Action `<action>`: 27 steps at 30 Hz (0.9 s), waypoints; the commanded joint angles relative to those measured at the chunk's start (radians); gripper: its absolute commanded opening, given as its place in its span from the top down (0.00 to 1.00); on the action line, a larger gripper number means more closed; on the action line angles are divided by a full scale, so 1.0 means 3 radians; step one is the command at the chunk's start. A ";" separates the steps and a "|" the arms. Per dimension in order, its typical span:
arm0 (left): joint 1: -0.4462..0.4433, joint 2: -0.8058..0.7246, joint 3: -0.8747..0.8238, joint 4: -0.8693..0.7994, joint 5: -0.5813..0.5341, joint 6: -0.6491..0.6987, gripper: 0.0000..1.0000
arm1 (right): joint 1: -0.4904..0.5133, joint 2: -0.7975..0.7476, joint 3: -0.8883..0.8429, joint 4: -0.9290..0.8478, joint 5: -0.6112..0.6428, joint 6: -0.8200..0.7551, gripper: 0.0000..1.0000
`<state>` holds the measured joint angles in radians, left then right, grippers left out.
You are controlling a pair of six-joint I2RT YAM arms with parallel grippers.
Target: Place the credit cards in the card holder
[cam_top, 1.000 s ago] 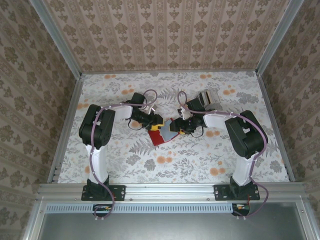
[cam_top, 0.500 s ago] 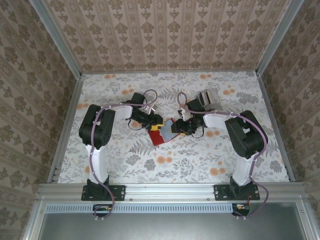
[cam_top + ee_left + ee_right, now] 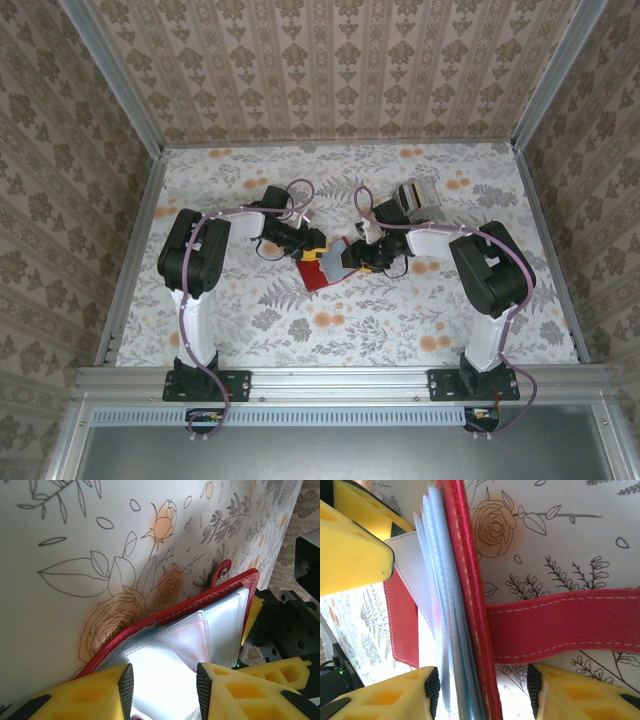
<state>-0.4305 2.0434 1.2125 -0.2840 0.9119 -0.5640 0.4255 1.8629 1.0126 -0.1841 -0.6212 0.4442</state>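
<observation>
- At the middle of the floral table (image 3: pixel 250 310): the red card holder (image 3: pixel 318 272), lying spread open, hemmed in by the two grippers.
- Reaches in from the left with the left gripper (image 3: pixel 308 250); fingers (image 3: pixel 95 692) parted, a clear inner sleeve (image 3: pixel 200 630) lying broad across the gap rather than pinched.
- Meets it from the right with the right gripper (image 3: pixel 352 258); fingers (image 3: pixel 585 695) also parted, straddling the red cover (image 3: pixel 470 580) and the stack of sleeves. Leaves bare table showing between cover and one pad, so no clamp there.
- Shows, in the right wrist view, pale blue sheets (image 3: pixel 452 645) edge-on beside the cover; cannot tell credit cards from sleeves.
- Runs a red strap (image 3: pixel 560 625) from the cover out across the table.
- Ends, in the left wrist view, in a small tab (image 3: pixel 223 572) with a metal snap, lying flat on the table.
- Touches the edge of a white sleeve with one yellow finger of the left gripper, in the right wrist view.
- Well apart, toward the far right of the table: a clear box (image 3: pixel 420 197) with dark and tan stripes.
</observation>
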 commanded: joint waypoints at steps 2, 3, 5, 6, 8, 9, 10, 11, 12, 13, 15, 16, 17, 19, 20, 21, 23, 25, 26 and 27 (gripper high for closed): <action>0.0013 -0.0009 -0.0062 0.0067 0.0037 -0.0065 0.59 | 0.0049 0.0014 0.0020 -0.0061 -0.0117 -0.0039 0.43; 0.0011 -0.0015 -0.0066 0.0079 0.0038 -0.0074 0.59 | 0.0054 0.0024 0.0020 -0.0060 -0.0124 -0.0047 0.42; 0.0009 -0.0036 -0.0080 0.0097 0.0051 -0.0083 0.57 | 0.0063 0.0039 0.0021 -0.0059 -0.0133 -0.0047 0.40; 0.0013 -0.0046 -0.0089 0.0112 0.0059 -0.0092 0.57 | 0.0067 0.0045 0.0020 -0.0056 -0.0133 -0.0048 0.40; 0.0013 -0.0072 -0.0116 0.0145 0.0069 -0.0118 0.56 | 0.0072 0.0064 0.0020 -0.0049 -0.0142 -0.0041 0.39; 0.0018 -0.0093 -0.0127 0.0163 0.0073 -0.0134 0.55 | 0.0075 0.0081 0.0021 -0.0043 -0.0148 -0.0034 0.38; 0.0017 -0.0104 -0.0135 0.0172 0.0074 -0.0143 0.54 | 0.0080 0.0088 0.0025 -0.0045 -0.0153 -0.0037 0.38; 0.0021 -0.0124 -0.0147 0.0177 0.0079 -0.0149 0.52 | 0.0086 0.0094 0.0029 -0.0046 -0.0157 -0.0037 0.38; 0.0024 -0.0142 -0.0159 0.0175 0.0080 -0.0155 0.48 | 0.0086 0.0108 0.0033 -0.0048 -0.0160 -0.0038 0.37; 0.0033 -0.0164 -0.0168 0.0177 0.0082 -0.0155 0.44 | 0.0093 0.0118 0.0038 -0.0056 -0.0159 -0.0038 0.37; 0.0052 -0.0226 -0.0202 0.0180 0.0092 -0.0160 0.36 | 0.0098 0.0131 0.0045 -0.0061 -0.0170 -0.0039 0.36; 0.0064 -0.0255 -0.0216 0.0186 0.0096 -0.0165 0.32 | 0.0100 0.0138 0.0045 -0.0066 -0.0169 -0.0044 0.36; 0.0077 -0.0297 -0.0238 0.0194 0.0103 -0.0178 0.28 | 0.0104 0.0139 0.0050 -0.0072 -0.0173 -0.0047 0.35; 0.0102 -0.0368 -0.0268 0.0187 0.0113 -0.0181 0.24 | 0.0110 0.0151 0.0061 -0.0082 -0.0179 -0.0060 0.34; 0.0113 -0.0404 -0.0282 0.0176 0.0112 -0.0181 0.23 | 0.0116 0.0156 0.0071 -0.0097 -0.0181 -0.0065 0.33; 0.0123 -0.0431 -0.0296 0.0168 0.0112 -0.0178 0.22 | 0.0116 0.0160 0.0076 -0.0102 -0.0184 -0.0069 0.33; 0.0145 -0.0484 -0.0322 0.0149 0.0110 -0.0176 0.21 | 0.0127 0.0186 0.0097 -0.0124 -0.0221 -0.0083 0.33; 0.0165 -0.0524 -0.0363 0.0149 0.0091 -0.0174 0.21 | 0.0136 0.0198 0.0112 -0.0142 -0.0240 -0.0093 0.32; 0.0172 -0.0536 -0.0378 0.0149 0.0090 -0.0176 0.21 | 0.0144 0.0207 0.0120 -0.0146 -0.0247 -0.0095 0.32; 0.0182 -0.0550 -0.0399 0.0154 0.0090 -0.0184 0.21 | 0.0149 0.0209 0.0126 -0.0156 -0.0242 -0.0102 0.31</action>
<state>-0.3843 1.9160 1.1149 -0.2241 0.9409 -0.6174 0.4431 1.8797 1.0435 -0.1917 -0.6662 0.4393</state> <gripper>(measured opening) 0.792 0.685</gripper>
